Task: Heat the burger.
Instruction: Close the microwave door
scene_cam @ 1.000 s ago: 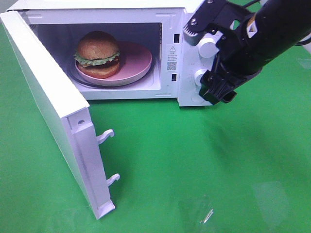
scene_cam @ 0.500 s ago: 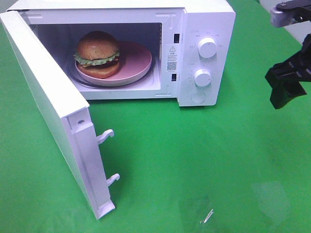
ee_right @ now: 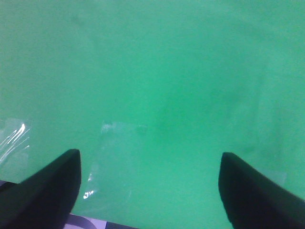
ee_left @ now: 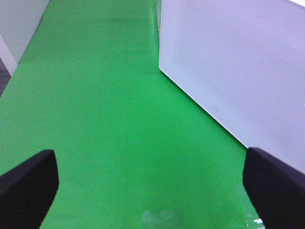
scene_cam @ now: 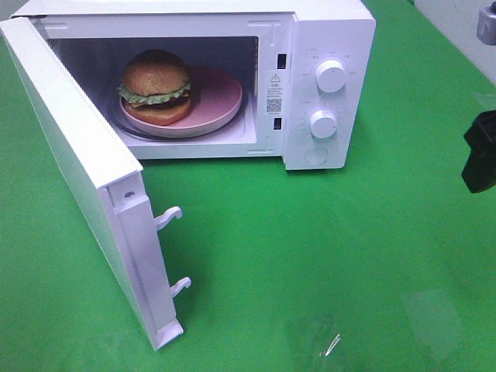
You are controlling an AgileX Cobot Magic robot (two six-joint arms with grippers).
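The burger, with a golden bun and a frilly lettuce edge, sits on a pink plate inside the white microwave. The microwave's door stands wide open to the left. My right gripper is open and empty over the green cloth. Only a black part of the right arm shows at the right edge of the exterior view, well away from the microwave. My left gripper is open and empty, low over the cloth, with the door's white dotted outer face beside it.
Two white knobs and a round button sit on the microwave's right panel. Green cloth covers the table. Two door latch hooks stick out from the door's free edge. Shiny clear patches lie on the cloth near the front.
The right arm has pulled back from in front of the microwave's control panel to the far right edge of the view. The burger, plate and door have not moved.
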